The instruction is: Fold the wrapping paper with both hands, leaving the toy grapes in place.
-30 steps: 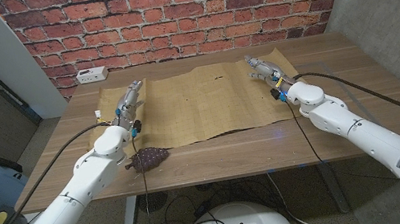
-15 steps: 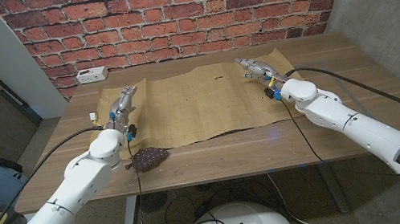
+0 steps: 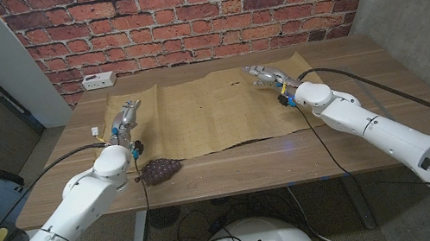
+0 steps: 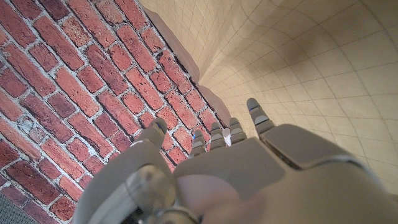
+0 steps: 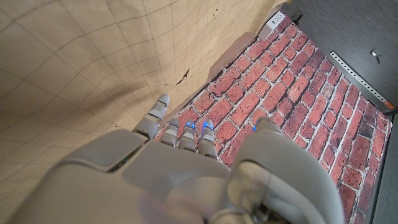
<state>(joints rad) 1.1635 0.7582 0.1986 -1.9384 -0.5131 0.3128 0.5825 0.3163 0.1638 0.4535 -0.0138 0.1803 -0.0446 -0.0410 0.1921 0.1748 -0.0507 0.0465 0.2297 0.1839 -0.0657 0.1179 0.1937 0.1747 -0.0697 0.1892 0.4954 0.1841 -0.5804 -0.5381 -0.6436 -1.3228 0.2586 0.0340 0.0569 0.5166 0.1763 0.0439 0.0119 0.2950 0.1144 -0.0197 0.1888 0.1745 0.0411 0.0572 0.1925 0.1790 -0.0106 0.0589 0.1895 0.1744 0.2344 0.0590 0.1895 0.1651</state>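
Head view: a sheet of tan gridded wrapping paper [image 3: 218, 109] lies spread across the wooden worktop [image 3: 357, 132] in front of a red brick wall [image 3: 196, 10]. At the sheet's left edge the left hand [image 3: 124, 118] reaches forward over the paper, fingers loosely apart and holding nothing. A white power strip [image 3: 96, 81] sits at the worktop's far left corner. The dark purple toy grapes [image 3: 159, 171] rest on the bare wood just off the paper's near left corner, beside the left forearm. Further right, the right hand [image 3: 265, 76] hovers over the sheet's far right part, fingers extended and slightly spread, gripping nothing. The left wrist view shows the left hand [image 4: 249, 168] above the gridded paper [image 4: 311, 74]; the right wrist view shows the right hand [image 5: 155, 174] likewise.
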